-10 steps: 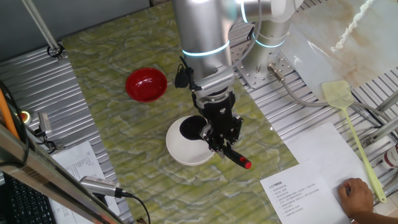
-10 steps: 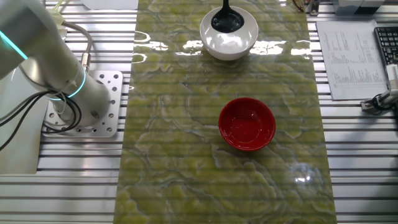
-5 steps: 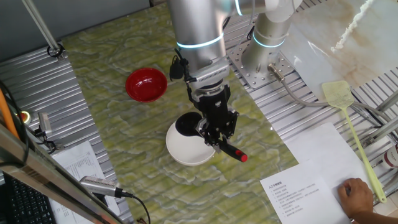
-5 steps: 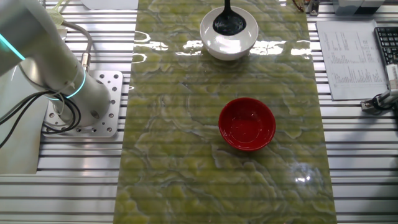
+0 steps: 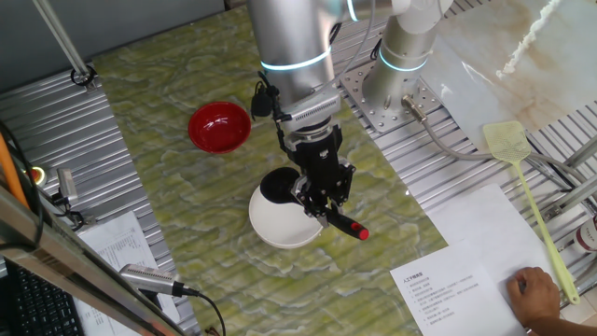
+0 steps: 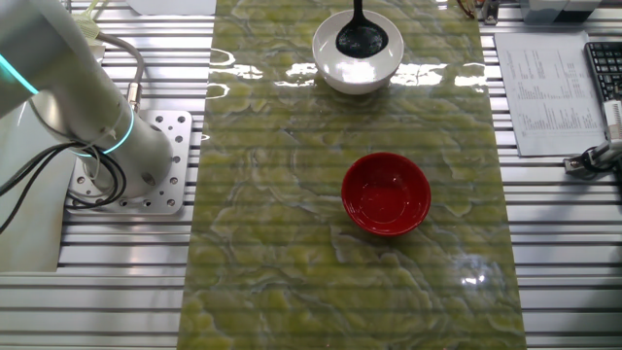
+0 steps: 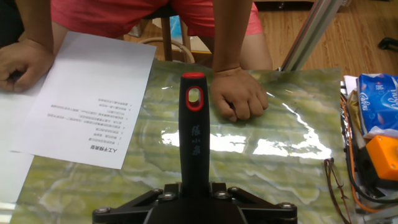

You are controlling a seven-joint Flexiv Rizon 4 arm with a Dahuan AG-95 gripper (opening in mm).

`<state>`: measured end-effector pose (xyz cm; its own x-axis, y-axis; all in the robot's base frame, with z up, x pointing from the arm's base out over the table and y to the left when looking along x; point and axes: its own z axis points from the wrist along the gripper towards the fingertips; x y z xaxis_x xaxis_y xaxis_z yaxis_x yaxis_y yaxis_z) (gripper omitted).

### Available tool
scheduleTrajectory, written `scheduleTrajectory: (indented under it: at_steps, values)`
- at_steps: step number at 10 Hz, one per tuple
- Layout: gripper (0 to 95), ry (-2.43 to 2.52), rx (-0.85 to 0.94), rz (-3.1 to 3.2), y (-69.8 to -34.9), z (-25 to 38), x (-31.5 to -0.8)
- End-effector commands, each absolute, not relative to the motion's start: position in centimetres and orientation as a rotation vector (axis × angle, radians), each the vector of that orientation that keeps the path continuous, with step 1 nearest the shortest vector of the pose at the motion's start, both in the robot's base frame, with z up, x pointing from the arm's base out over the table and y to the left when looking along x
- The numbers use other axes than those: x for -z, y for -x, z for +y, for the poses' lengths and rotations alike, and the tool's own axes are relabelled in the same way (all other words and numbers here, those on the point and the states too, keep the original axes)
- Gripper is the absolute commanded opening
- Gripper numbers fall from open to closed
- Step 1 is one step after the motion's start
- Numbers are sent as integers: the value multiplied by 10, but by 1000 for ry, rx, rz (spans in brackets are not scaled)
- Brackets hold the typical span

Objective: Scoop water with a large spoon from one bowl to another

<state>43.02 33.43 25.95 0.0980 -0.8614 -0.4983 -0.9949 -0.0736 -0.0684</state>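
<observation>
- Two bowls stand on the green marbled surface (image 6: 272, 243): a white bowl (image 5: 280, 224) and a red bowl (image 6: 386, 192), well apart from each other.
- The gripper (image 5: 320, 198) is closed on the handle of the large spoon (image 6: 361, 37); the jaws clamp the black handle partway along its length.
- In the hand view, the handle (image 7: 194, 134) rises between the jaws, and its red tip (image 7: 193, 77) points away from the camera.
- In one fixed view, the red tip (image 5: 360, 233) projects past the rim of the white bowl, toward the printed sheet (image 5: 448, 289).
- The round spoon head is held above the white bowl, at the side of the bowl nearer the red bowl in one fixed view.
- The spoon head does not touch the bowl floor.
- The water cannot be made out clearly in either bowl; the red bowl interior shows only glossy reflections.
- A yellow-green fly swatter (image 5: 527, 187) lies on the ribbed metal at the side, well apart from both bowls.
- A person's hand (image 7: 238, 93) rests as a fist on the surface beyond the spoon handle in the hand view; another hand (image 7: 22, 62) rests on the printed sheet.
- The arm base (image 6: 146, 156) is bolted to a perforated plate beside the surface.
</observation>
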Motion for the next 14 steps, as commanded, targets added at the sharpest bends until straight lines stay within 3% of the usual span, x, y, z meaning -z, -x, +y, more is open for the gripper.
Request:
scheduleTrajectory:
  at_steps: [1,14]
  values:
    - [0,1992,-465,1824,-430,334,-259]
    - [0,1928,-472,1856,-430,334,-259]
